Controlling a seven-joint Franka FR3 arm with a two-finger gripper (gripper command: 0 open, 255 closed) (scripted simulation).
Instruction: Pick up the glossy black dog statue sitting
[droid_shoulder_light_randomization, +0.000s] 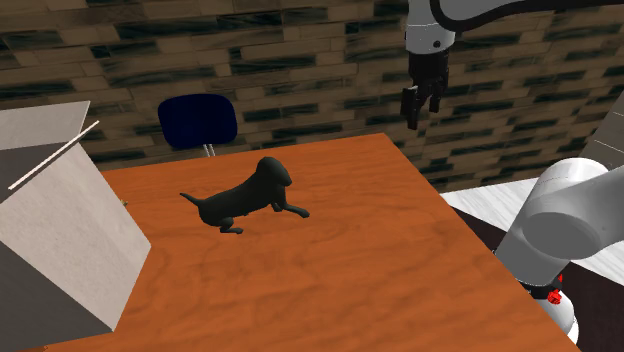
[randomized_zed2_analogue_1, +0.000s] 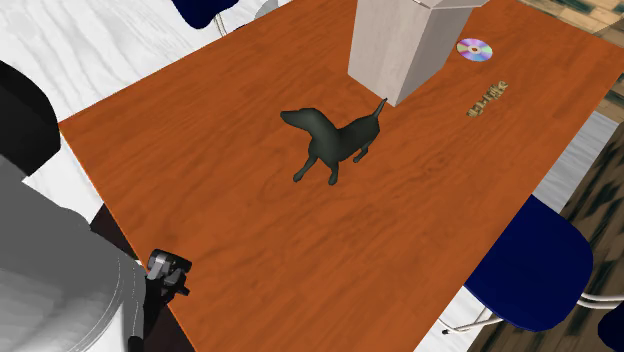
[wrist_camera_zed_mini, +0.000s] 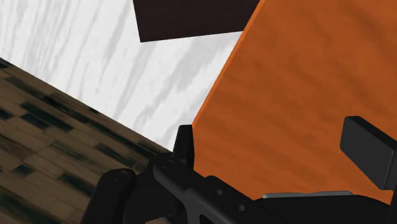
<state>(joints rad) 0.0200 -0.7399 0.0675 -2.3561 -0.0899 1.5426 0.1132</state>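
Observation:
The glossy black dog statue (droid_shoulder_light_randomization: 245, 198) rests on the orange-brown wooden table (droid_shoulder_light_randomization: 350, 270), near its middle, head toward the shoulder view's right. The dog (randomized_zed2_analogue_1: 330, 140) also shows in the second exterior view, with its tail close to a pale box. My black gripper (droid_shoulder_light_randomization: 420, 108) hangs high over the table's far right corner, well above and to the right of the dog, touching nothing. In the wrist view my gripper (wrist_camera_zed_mini: 277, 146) is open, its fingers apart over the table's edge with nothing between them.
A large pale box (droid_shoulder_light_randomization: 55, 230) stands on the table's left side in the shoulder view. A shiny disc (randomized_zed2_analogue_1: 475, 49) and a small golden object (randomized_zed2_analogue_1: 487, 100) lie beside the box (randomized_zed2_analogue_1: 400, 50). Blue chairs (droid_shoulder_light_randomization: 198, 120) (randomized_zed2_analogue_1: 530, 265) stand at the table's edges. A brick wall (droid_shoulder_light_randomization: 300, 70) lies behind.

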